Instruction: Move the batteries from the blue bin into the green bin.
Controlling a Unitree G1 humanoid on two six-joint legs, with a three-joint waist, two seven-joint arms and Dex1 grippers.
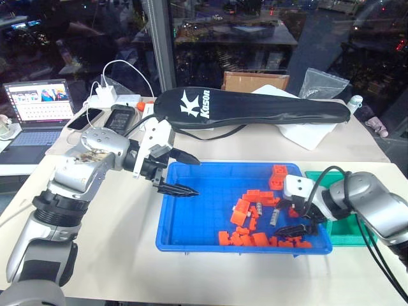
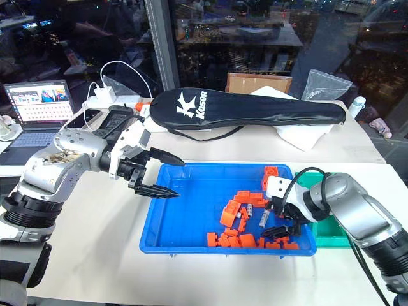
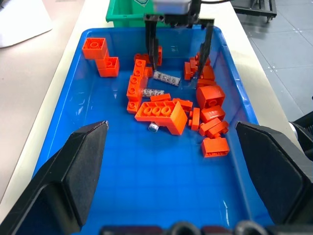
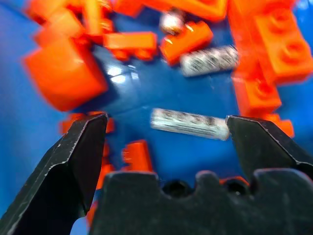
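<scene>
Both pairs of black fingers stand wide apart with nothing between them. At the lower right of the head views the right gripper (image 1: 298, 220) dips into the right end of the blue bin (image 1: 191, 236), its fingers straddling one of the batteries (image 4: 190, 123) that lies on the blue floor without either tip touching it. In the right wrist view a second battery (image 4: 209, 60) lies just beyond the first, among orange blocks (image 4: 63, 73), and a third (image 4: 172, 21), seen end on, sits farther off. The left wrist view gives the same three: one (image 3: 167, 77) between the right gripper's two downward-pointing fingers, one (image 3: 153, 92) just beside it against a row of blocks, and one (image 3: 153, 127) lying under the large orange brick (image 3: 161, 115) near the middle of the tray.

Left of centre in the head views, the left gripper (image 1: 178, 172) hangs above the upper left corner of the blue bin, spread and clear of everything. Orange blocks lie mostly in the right half of the tray; its left half is bare blue.

At the right edge of the head views the green bin (image 1: 347, 233) sits just beside the blue bin's right end, partly hidden by the right arm. Behind the bins, across the upper middle of the frame, lies a black racket case (image 1: 255, 108), and at the upper left an open laptop (image 1: 38, 105).
</scene>
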